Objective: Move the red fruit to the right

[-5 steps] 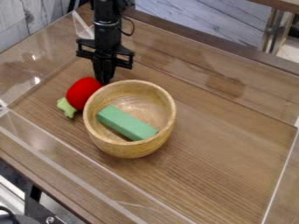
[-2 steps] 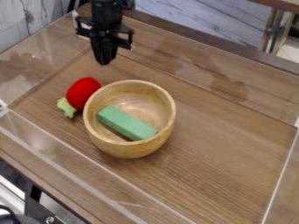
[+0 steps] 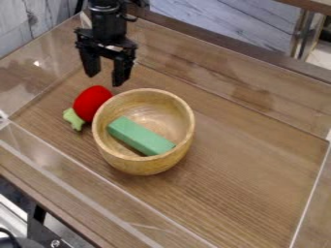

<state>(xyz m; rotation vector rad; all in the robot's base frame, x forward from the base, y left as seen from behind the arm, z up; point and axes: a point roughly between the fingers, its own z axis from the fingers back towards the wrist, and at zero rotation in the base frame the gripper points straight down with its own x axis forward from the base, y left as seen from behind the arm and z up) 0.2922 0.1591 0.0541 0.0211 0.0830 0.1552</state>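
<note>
In the camera view, the black gripper (image 3: 105,70) hangs with its jaws spread apart and empty, above the small red fruit (image 3: 91,100). That fruit lies on the wooden bench (image 3: 246,184), touching the round wooden bowl (image 3: 145,160) at the bowl's ten o'clock; a green rectangular block (image 3: 138,137) lies inside the bowl.

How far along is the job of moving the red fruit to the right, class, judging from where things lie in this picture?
Done: nothing visible; the red fruit lies left of the wooden bowl, against its rim. In hand: the pincer hangs open above and behind the fruit, holding nothing. Left: gripping the fruit, carrying it rightward past the bowl, which holds a green block, and setting it down.
</note>
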